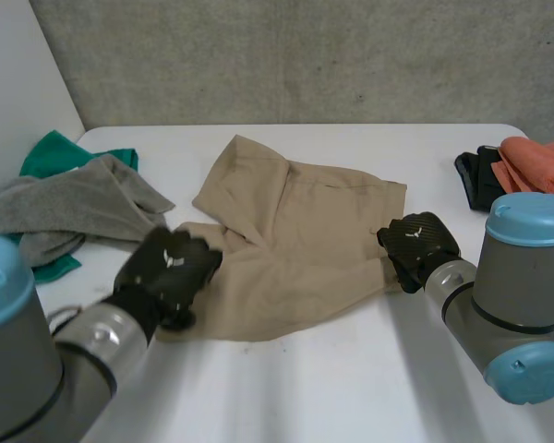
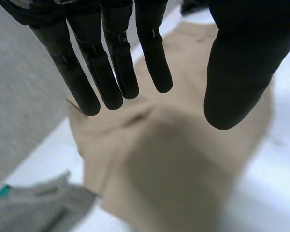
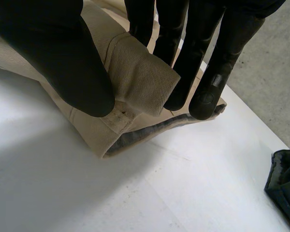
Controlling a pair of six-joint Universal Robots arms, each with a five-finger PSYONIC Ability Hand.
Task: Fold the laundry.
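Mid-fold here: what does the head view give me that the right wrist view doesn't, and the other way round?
Head view: the left robot hand at the left edge of the tan shorts, a grey cloth over a green cloth, an orange cloth. Right wrist view: the right robot hand pinching a fold of the shorts' edge between thumb and fingers, grey inside showing. Both: the shorts, the white table, a black cloth, the right robot hand.

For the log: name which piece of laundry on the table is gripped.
The tan twill shorts, mid-table: the right hand pinches their edge; the crumpled grey cloth and orange cloth lie unheld.
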